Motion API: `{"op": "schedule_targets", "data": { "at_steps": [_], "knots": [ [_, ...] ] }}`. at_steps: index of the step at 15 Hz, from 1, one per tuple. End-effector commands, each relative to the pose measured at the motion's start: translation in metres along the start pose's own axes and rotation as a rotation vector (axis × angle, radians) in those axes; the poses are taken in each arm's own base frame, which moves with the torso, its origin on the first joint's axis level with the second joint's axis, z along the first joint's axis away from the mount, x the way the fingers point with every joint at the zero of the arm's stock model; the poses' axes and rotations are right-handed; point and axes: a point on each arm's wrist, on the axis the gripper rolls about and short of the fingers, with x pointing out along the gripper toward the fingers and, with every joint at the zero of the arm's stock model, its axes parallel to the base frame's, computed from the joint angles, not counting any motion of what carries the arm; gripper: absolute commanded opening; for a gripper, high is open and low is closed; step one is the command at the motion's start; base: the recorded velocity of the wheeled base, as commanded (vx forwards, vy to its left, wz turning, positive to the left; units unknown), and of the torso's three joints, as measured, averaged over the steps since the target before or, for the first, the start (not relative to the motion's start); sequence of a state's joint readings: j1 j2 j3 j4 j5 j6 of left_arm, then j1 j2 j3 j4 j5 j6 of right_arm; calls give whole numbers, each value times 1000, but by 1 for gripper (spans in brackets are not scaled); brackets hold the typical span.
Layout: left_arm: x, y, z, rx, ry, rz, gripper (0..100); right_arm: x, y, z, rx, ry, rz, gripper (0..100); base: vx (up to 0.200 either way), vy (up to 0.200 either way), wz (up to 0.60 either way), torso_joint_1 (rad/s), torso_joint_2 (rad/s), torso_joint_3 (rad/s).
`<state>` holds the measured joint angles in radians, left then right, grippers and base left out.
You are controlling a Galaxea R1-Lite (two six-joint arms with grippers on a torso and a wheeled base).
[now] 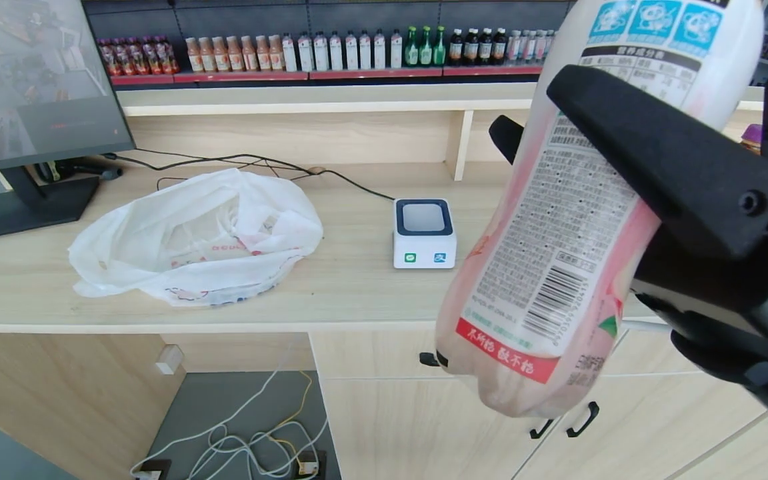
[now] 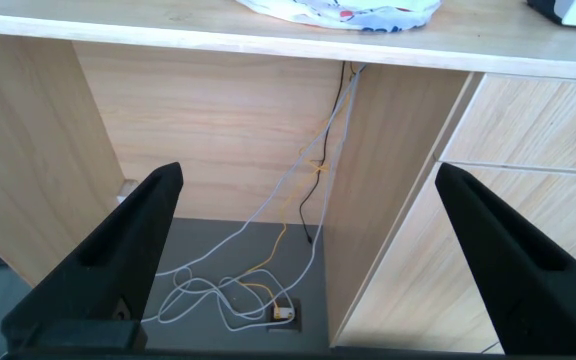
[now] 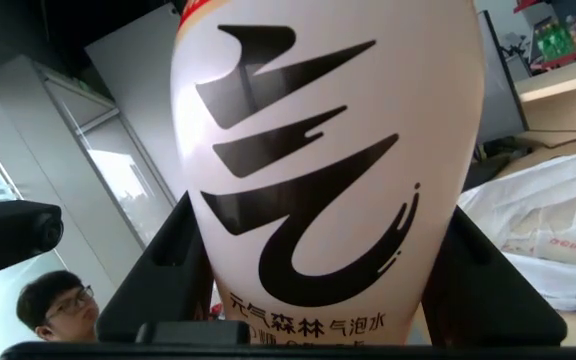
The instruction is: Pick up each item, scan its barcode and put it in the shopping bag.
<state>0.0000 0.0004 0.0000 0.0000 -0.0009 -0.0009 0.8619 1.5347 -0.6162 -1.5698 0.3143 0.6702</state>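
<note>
A pale pink drink bottle (image 1: 577,220) hangs in the air at the right, close to the head camera, its barcode label facing me. My right gripper (image 1: 577,133) is shut on the bottle (image 3: 323,170), one black finger (image 1: 664,153) across its front. The white barcode scanner (image 1: 424,233) sits on the counter, to the left of and beyond the bottle. A white plastic shopping bag (image 1: 197,237) lies open and crumpled on the counter, left of the scanner. My left gripper (image 2: 308,260) is open and holds nothing, in front of the counter's front edge, facing the alcove underneath.
A monitor (image 1: 31,87) on a black stand occupies the counter's back left, with a black cable (image 1: 257,163) running to the scanner. Shelves of bottles (image 1: 331,50) line the far wall. Loose cables (image 2: 258,270) lie on the floor under the counter. Cabinet doors with black handles (image 1: 581,420) are below right.
</note>
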Motion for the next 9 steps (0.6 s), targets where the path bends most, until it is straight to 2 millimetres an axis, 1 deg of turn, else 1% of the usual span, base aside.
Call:
{"op": "schedule_targets", "data": {
  "at_steps": [1,4,9],
  "knots": [
    [0,0,0,-1,0,-1,100,1,-1,-1,1,3,-2,0,0,0,0,0,0,0],
    [0,0,0,-1,0,1,100,-1,-5,-6,7,20,-16,0,0,0,0,0,0,0],
    [0,0,0,-1,0,1,100,-1,-3,-11,1,35,-11,0,0,0,0,0,0,0]
  ]
}}
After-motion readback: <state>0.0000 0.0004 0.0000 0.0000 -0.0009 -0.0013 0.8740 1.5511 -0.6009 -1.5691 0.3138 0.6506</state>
